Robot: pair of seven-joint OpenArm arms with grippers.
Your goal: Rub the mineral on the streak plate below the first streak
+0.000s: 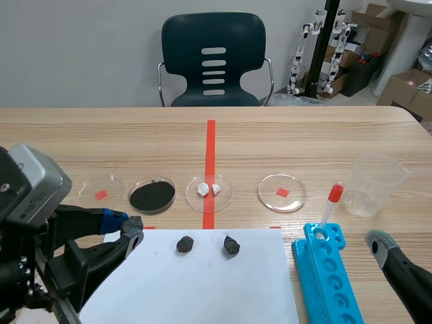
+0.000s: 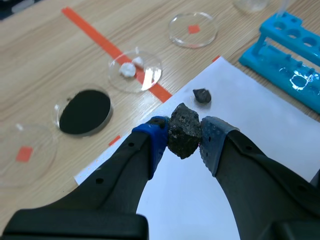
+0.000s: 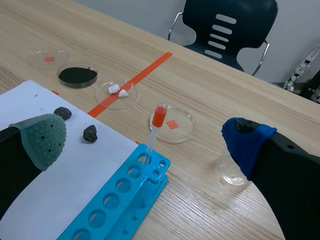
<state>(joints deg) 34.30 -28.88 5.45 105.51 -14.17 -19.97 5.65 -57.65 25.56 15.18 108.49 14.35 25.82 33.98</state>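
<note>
My left gripper (image 2: 184, 134) is shut on a dark grey mineral (image 2: 183, 127), which sits pressed between its blue pads. In the scene view this gripper (image 1: 129, 227) hangs at the far left corner of the white sheet (image 1: 202, 290). Two more dark mineral pieces (image 1: 185, 244) (image 1: 231, 245) lie on the sheet's far part. I can make out no clear streak on the sheet. My right gripper (image 3: 144, 136) stands wide open near the table's front right, holding nothing; only one of its fingers (image 1: 382, 244) shows in the scene view.
Beyond the sheet stands a row of petri dishes: an empty one (image 1: 101, 191), one with black powder (image 1: 152, 195), one with white pieces (image 1: 209, 190), another empty one (image 1: 282, 192). A blue tube rack (image 1: 332, 277) holds a red-bulbed pipette (image 1: 331, 206). A clear cup (image 1: 375, 183) stands at the right.
</note>
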